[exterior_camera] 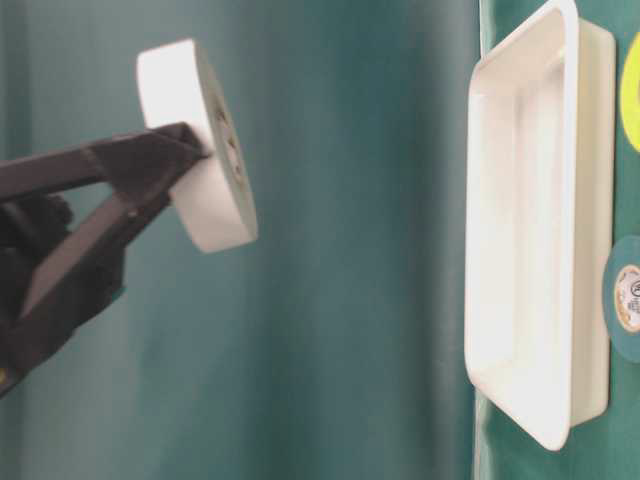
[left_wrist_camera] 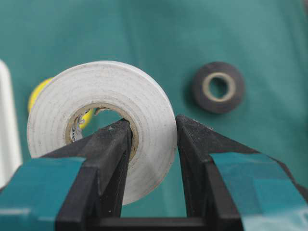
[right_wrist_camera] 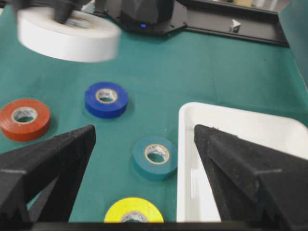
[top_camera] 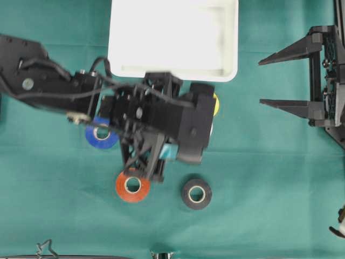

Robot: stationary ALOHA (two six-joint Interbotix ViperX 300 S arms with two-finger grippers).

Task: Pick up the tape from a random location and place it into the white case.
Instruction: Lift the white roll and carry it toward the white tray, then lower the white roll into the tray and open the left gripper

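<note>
Item one: white tape roll [left_wrist_camera: 101, 125], held in the air above the table [top_camera: 269, 178]. We find the left claw [left_wrist_camera: 153, 137] closed on it, one finger through the core hole and the other against the outer rim (the roll hangs tilted in the table-level view). It touches nothing else.

Item two: the white case [top_camera: 172, 59], lying flat at the far edge of the green table, just beyond the left arm; we see nothing lying in the part of it that shows.

Item three: right claw [top_camera: 284, 80], jaws spread wide and holding nothing, parked at the right side, well apart from the case.

Item four: loose rolls lying flat on the table. We count a blue roll [right_wrist_camera: 106, 99], a red roll [right_wrist_camera: 24, 119], a teal roll [right_wrist_camera: 155, 157] just beside the case, a yellow roll [right_wrist_camera: 134, 215] and a black roll [top_camera: 196, 193].
</note>
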